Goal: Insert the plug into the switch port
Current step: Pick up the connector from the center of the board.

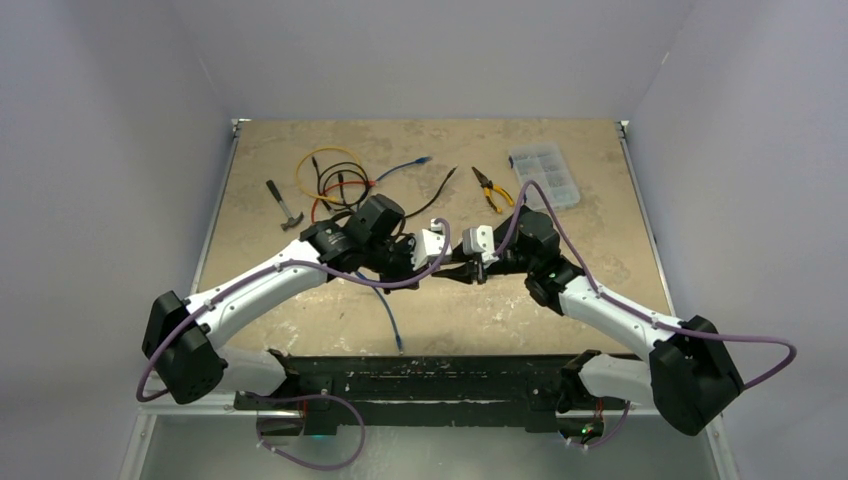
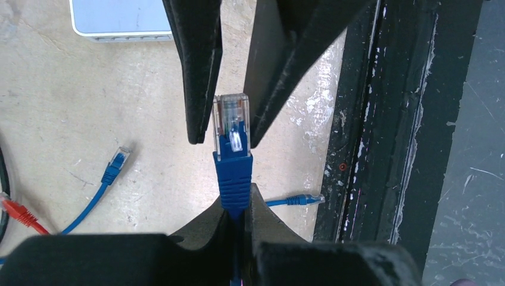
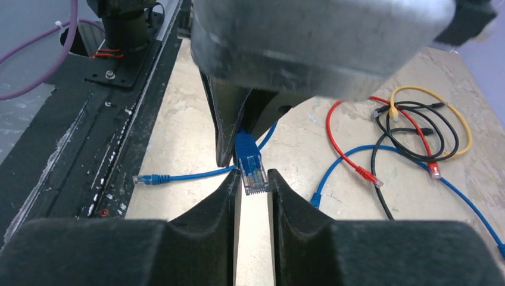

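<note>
Overhead, the meeting is hidden; wrist views show left end effector gripping the plug, right end effector part-open around it.

Plug between the two hands mid-table, loose cables behind left, pliers and organiser box behind right

Plain pale walls enclose a beige table under even light.

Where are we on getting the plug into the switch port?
Done: the left gripper has the blue cable lifted, gripped on the boot behind the clear plug. In hand: the right gripper brackets the plug tip, a handover or regrasp; jaws not visibly clamped. Left: insertion; the white switch sits apart.
</note>
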